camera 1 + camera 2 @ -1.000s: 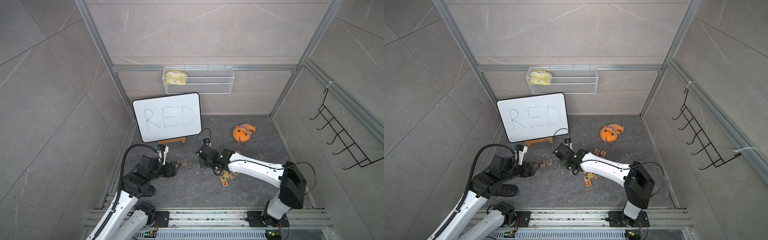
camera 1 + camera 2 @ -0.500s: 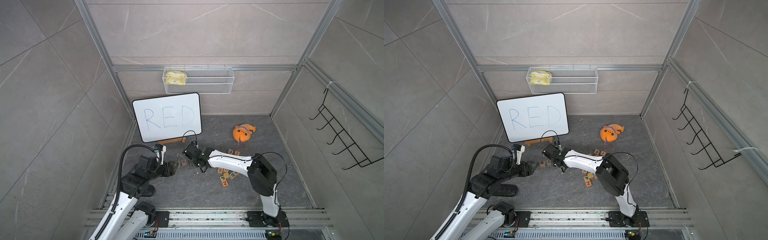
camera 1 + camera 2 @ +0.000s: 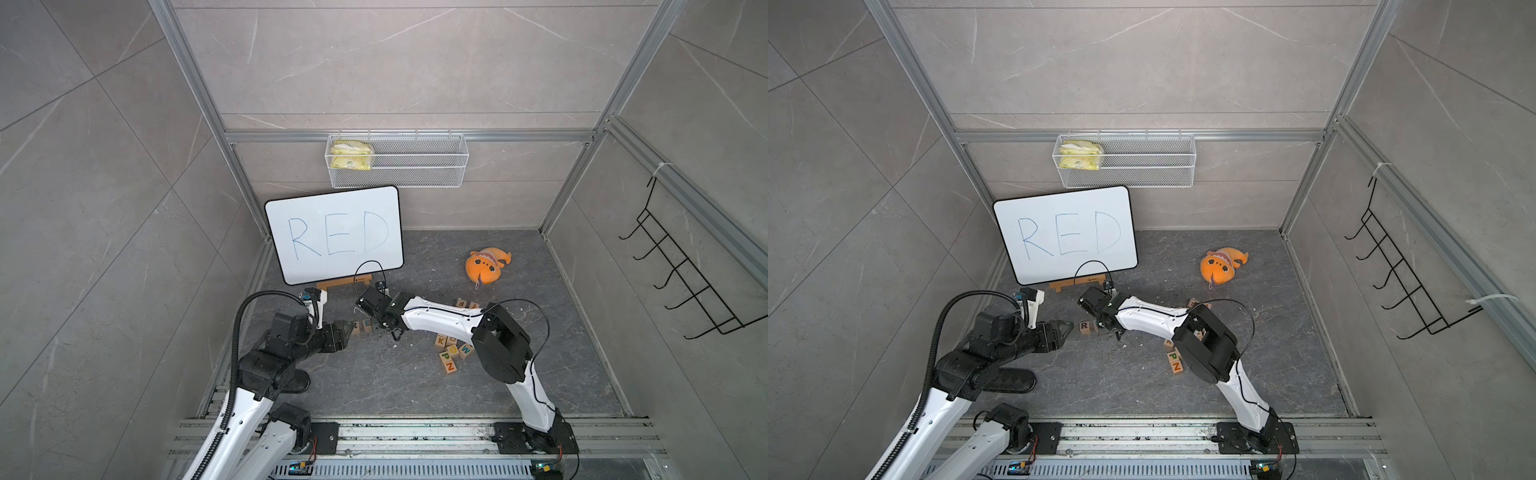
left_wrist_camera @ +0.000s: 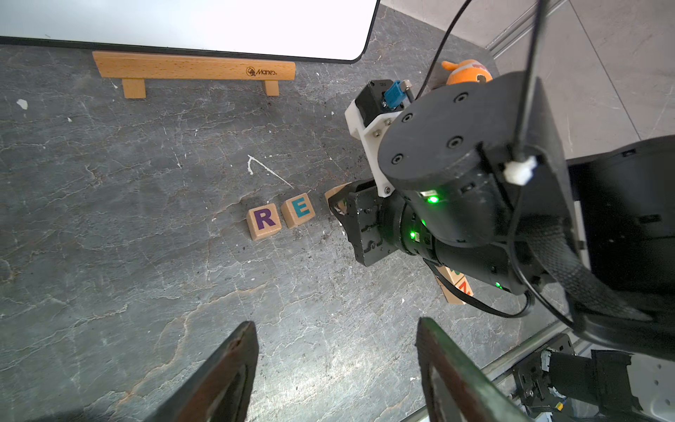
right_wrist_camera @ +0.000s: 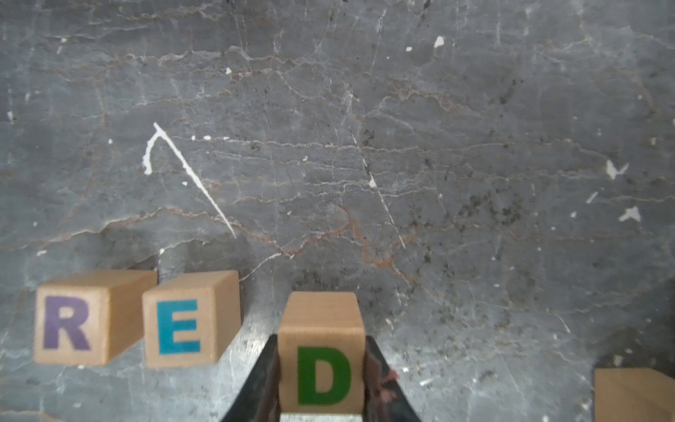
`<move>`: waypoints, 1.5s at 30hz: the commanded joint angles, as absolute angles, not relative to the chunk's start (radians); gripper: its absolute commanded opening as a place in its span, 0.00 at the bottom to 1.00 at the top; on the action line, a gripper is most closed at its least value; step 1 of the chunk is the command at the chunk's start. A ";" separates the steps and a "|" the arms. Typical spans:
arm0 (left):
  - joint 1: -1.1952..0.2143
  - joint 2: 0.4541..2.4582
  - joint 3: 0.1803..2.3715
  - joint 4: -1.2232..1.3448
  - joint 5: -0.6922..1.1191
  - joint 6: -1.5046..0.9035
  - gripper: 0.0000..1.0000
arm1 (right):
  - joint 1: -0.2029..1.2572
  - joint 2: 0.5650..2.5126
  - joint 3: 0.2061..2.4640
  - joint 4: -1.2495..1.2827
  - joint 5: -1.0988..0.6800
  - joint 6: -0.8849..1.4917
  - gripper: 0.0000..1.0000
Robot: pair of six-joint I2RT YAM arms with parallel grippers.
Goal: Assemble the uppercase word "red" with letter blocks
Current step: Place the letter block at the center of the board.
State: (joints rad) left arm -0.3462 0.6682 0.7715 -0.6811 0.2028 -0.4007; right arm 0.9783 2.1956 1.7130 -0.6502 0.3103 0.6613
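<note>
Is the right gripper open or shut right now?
Shut on the D block: the right gripper presses both its sides in the wrist view.

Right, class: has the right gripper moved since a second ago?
Yes. The right gripper has swung leftwards toward the wooden stand, jaws shut on the D block.
</note>
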 commanded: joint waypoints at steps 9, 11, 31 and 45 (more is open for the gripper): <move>-0.326 0.661 0.808 -0.685 0.232 -0.411 0.72 | 0.962 2.274 1.800 -0.700 0.291 0.666 0.19; -0.323 0.660 0.809 -0.686 0.232 -0.410 0.72 | 0.961 2.281 1.806 -0.707 0.283 0.666 0.19; -0.310 0.655 0.808 -0.683 0.234 -0.412 0.72 | 0.962 2.284 1.805 -0.695 0.258 0.675 0.24; -0.296 0.654 0.805 -0.679 0.238 -0.415 0.72 | 0.959 2.288 1.819 -0.687 0.234 0.697 0.28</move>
State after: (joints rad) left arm -0.3016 0.6621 0.7715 -0.6811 0.2153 -0.4030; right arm 0.9630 2.2650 1.7950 -0.6769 0.2424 0.6800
